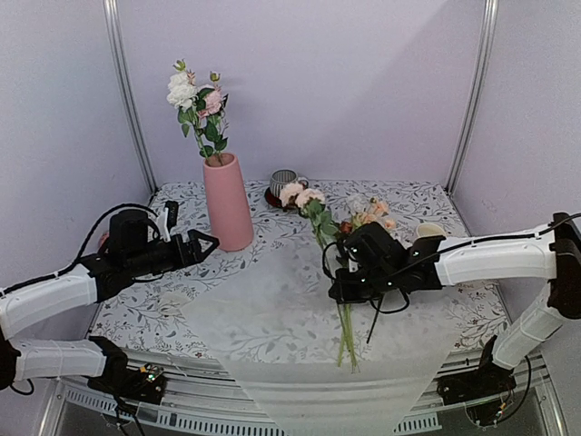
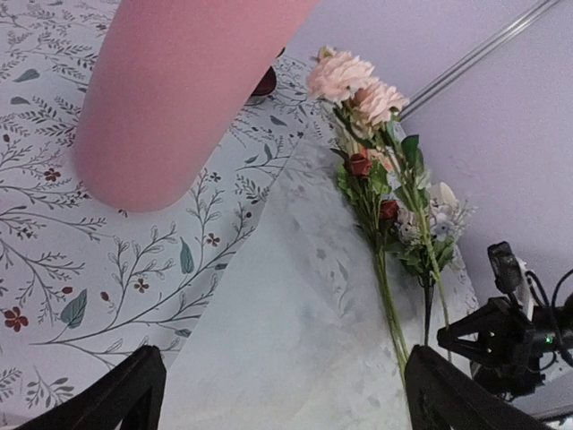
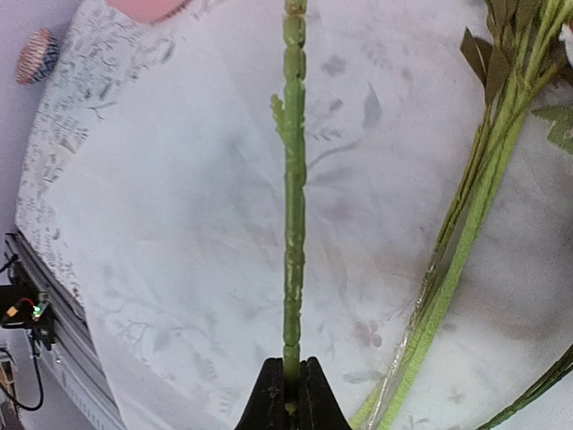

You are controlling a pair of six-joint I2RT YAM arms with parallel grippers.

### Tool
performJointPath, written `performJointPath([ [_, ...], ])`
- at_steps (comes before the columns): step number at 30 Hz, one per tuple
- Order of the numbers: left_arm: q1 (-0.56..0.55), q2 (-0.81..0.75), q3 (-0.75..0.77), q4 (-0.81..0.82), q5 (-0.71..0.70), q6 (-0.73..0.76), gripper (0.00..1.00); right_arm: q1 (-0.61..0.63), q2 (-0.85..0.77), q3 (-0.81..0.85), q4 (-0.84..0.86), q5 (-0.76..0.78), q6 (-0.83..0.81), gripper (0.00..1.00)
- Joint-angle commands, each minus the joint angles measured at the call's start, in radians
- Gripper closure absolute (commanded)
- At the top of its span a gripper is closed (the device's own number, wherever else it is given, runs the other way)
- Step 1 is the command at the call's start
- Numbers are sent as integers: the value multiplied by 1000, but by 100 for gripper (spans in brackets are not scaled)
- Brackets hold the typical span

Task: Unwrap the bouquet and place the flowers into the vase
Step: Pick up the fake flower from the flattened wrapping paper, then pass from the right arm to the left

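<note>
- One vase [image 1: 227,204] is seen: a tall, smooth, matte pink cylinder with a slanted rim, set upright towards the far left corner of the table [image 1: 136,309].
- A small bunch of flowers [image 1: 200,104] is stood in the vase. One white bloom, one pink bloom and a couple of buds can be made out above green leaves.
- One sheet of translucent white wrapping paper [image 1: 272,318] is spread flat over the middle of the table and reaches its near edge.
- A loose bundle of flowers [image 1: 336,227] is laid on the right part of the paper. The pink and peach blooms are pointed at the far edge and the long green stems at the near edge. The number of stems cannot be told.
- Two grippers are counted. The left gripper [image 1: 207,243] is held with its jaws spread wide and nothing between them, just to the left of the vase.
- The right gripper [image 3: 288,390] is closed tight on a single green stem [image 3: 294,179], which is pinched near its cut end, above the paper and beside the other stems.
- One grey striped mug [image 1: 283,182] is placed at the far edge, to the right of the vase.
</note>
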Motion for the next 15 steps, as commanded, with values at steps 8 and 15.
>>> performJointPath([
  [8, -95, -71, -51, 229, 117, -26, 6, 5, -333, -225, 418, -35, -67, 97],
  [15, -200, -77, -54, 370, 118, -14, 5, 5, -397, -253, 538, -110, -148, 98],
])
